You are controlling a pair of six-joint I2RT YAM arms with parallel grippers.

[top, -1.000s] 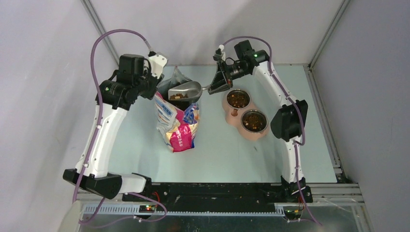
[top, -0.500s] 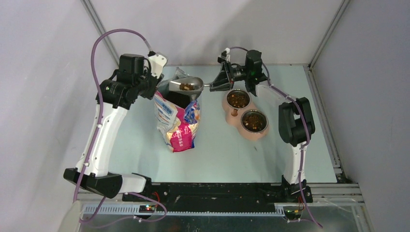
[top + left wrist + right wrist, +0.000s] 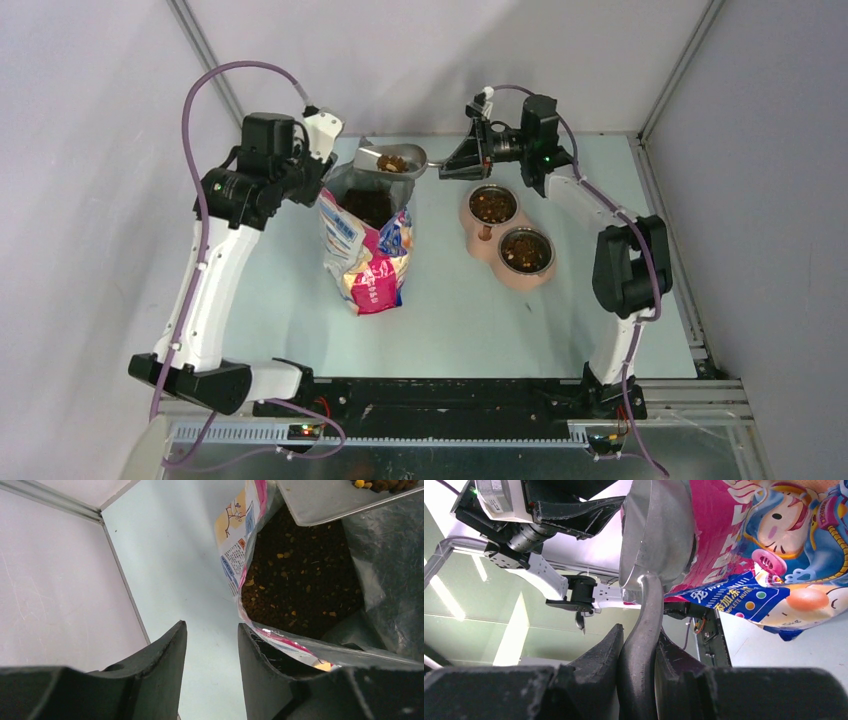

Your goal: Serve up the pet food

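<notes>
Pale bench [image 3: 450, 310]: right fingers [image 3: 599, 655] clamp the scoop [image 3: 654, 535]; left fingers [image 3: 160, 665] stand apart by the bag [image 3: 370, 260]. Best to keep it level and carry the kibble [image 3: 392, 161] to the bowls [image 3: 484, 234] at 4 o'clock.

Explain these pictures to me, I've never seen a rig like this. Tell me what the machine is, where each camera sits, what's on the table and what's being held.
This is a robot: a left arm and a right arm, bolted to the near edge of a table. The wide picture looks down from above and behind them. The other two come from a camera on each wrist, so each shows its own tool up close. On the table stand an open printed bag of pet food and a pink double bowl with food in both cups. The right tool is shut on the handle of a grey metal scoop, which carries some food over the far edge of the bag's mouth. The left tool stands open beside the bag's rim, holding nothing.
</notes>
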